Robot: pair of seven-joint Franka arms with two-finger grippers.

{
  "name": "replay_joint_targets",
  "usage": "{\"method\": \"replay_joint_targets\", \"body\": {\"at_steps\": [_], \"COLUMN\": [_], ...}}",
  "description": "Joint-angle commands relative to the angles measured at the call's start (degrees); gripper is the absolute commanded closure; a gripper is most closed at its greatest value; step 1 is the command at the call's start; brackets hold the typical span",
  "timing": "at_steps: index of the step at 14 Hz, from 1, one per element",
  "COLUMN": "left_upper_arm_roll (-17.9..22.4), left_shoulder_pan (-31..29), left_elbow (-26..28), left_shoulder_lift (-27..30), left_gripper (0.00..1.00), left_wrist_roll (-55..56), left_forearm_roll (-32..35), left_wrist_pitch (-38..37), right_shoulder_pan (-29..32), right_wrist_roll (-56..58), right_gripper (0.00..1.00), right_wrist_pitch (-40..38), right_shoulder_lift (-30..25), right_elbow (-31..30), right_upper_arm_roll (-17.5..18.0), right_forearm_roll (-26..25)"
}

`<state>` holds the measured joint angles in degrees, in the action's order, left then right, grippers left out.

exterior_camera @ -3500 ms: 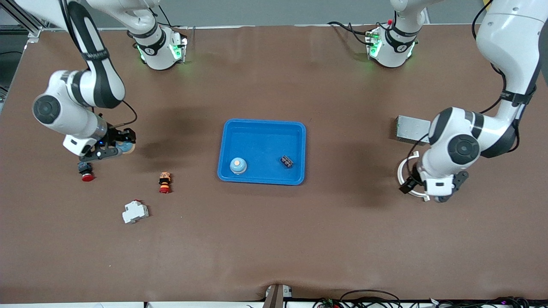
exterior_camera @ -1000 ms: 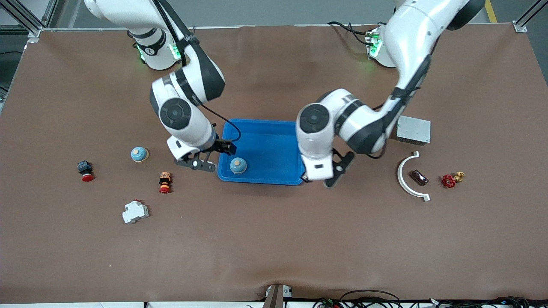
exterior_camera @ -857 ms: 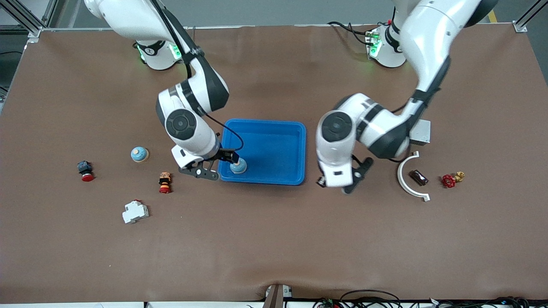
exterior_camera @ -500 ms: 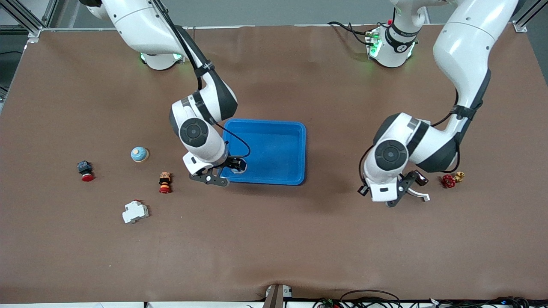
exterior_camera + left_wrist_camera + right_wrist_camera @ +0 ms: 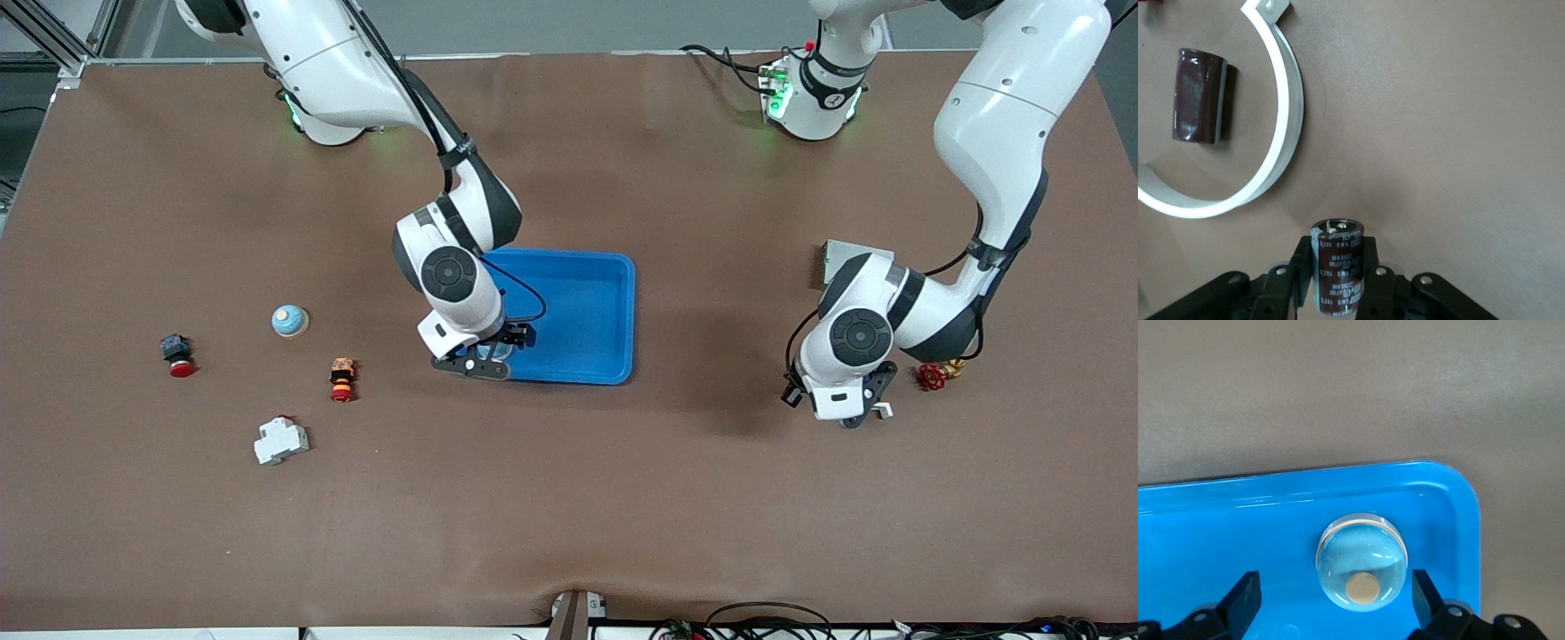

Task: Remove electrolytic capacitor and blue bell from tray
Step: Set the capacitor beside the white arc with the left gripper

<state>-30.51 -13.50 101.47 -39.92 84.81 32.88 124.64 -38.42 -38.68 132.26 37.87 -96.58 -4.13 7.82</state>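
Brown matting covers the surface [image 5: 569, 498], and the blue tray [image 5: 587, 302] sits at its middle. In the left wrist view the left gripper [image 5: 1337, 280] is clenched on a dark capacitor [image 5: 1336, 265], upright between the jaws; pale print runs down its sleeve (too small to read). It hangs over bare matting just beside the white curved bracket [image 5: 1281, 127], inside whose arc a second brown capacitor [image 5: 1199, 95] lies on its side. From the front, that left gripper [image 5: 840, 411] covers most of the bracket, and a red valve handle [image 5: 931, 377] lies at its three o'clock, with a grey metal box [image 5: 836, 258] at twelve, partly hidden by the arm.

Over the tray's corner nearest the camera, at the right arm's end, the right gripper [image 5: 1336, 597] stands with its jaws spread wide. The blue bell [image 5: 1362, 561] rests on the tray floor between them, touching neither. From the front, the right gripper [image 5: 484, 351] hides this bell.

Another blue bell [image 5: 290, 320], a red-capped button, a small figurine and a white breaker [image 5: 280, 440] lie toward the right arm's end.
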Motion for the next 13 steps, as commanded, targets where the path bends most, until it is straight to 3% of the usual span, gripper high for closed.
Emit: {"method": "replay_joint_targets", "body": {"at_steps": [1,4,8,9,10,11,13], "left_upper_arm_roll": [-0.6,-1.1,-1.2,-1.3,-1.2,-1.2,-1.1], "left_shoulder_pan": [-0.9,-1.2,-1.4,-1.5,-1.5,-1.5,-2.8], "left_elbow": [0.5,-0.2,-1.3,-2.2,-4.2,-6.7,-11.5], "left_shoulder_lift": [0.7,5.9,13.9,15.5,16.3,17.0,18.9], "left_gripper": [0.02,0.00,0.00,0.00,0.00,0.00,0.00], "left_wrist_roll": [0.4,0.2,-8.3,-11.3,-14.4,-18.1,-27.8], "left_forearm_roll": [1.7,1.7,0.7,0.1,-2.1,-5.0,-9.4], "left_wrist_pitch": [0.7,0.0,-1.2,-2.9,-5.7,-9.3,-16.6], "right_shoulder_pan": [-0.2,-0.4,-0.3,-0.3,-0.3,-0.3,-0.3], "right_wrist_roll": [0.2,0.5,0.5,0.5,0.5,0.5,0.5], "right_gripper": [0.00,0.00,0.00,0.18,0.48,0.66,0.91], "right_wrist_pitch": [0.5,0.8,2.1,2.4,2.4,2.4,2.3], "right_shoulder_lift": [1.5,2.3,2.9,3.0,3.0,3.1,3.1], "right_elbow": [1.3,1.2,0.8,0.8,0.8,0.8,0.8], "right_upper_arm_roll": [-0.4,-0.4,-0.4,-0.4,-0.4,-0.4,-0.4], "right_forearm_roll": [-0.1,-1.0,-1.2,-1.2,-1.1,-1.1,-1.0]}}
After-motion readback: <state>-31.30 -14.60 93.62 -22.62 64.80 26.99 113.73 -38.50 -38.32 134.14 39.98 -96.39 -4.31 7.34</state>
